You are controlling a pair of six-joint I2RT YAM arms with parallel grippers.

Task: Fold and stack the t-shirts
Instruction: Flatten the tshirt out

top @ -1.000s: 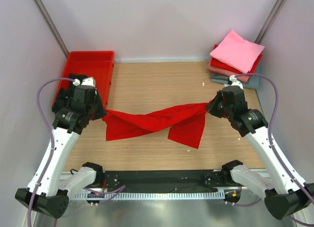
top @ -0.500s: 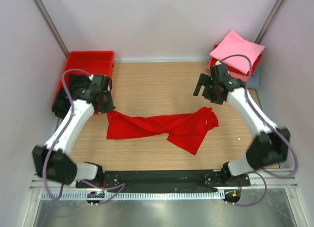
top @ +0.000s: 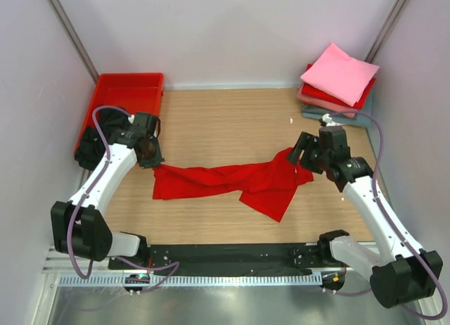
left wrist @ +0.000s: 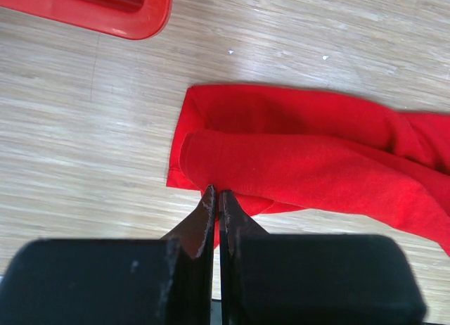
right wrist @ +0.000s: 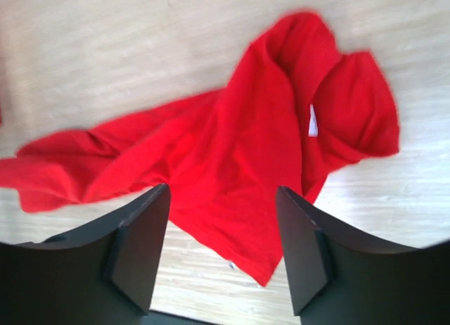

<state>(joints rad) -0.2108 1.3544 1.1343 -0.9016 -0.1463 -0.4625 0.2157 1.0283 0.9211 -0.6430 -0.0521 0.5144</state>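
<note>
Open pincer [right wrist: 221, 251] above crumpled red t-shirt [right wrist: 232, 149]

We see two arms built alike: the left arm [top: 105, 179] and right arm [top: 376, 212] have white tubular links and chunky black joint housings. A lavender-grey cable [top: 100, 110] trails from each wrist. Both grippers have broad matte-black wedges for fingers.

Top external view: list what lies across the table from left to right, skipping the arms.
Rigid red plastic tray → crumpled bright red cloth t-shirt → stack of folded t-shirts with a pink one on top.
</note>
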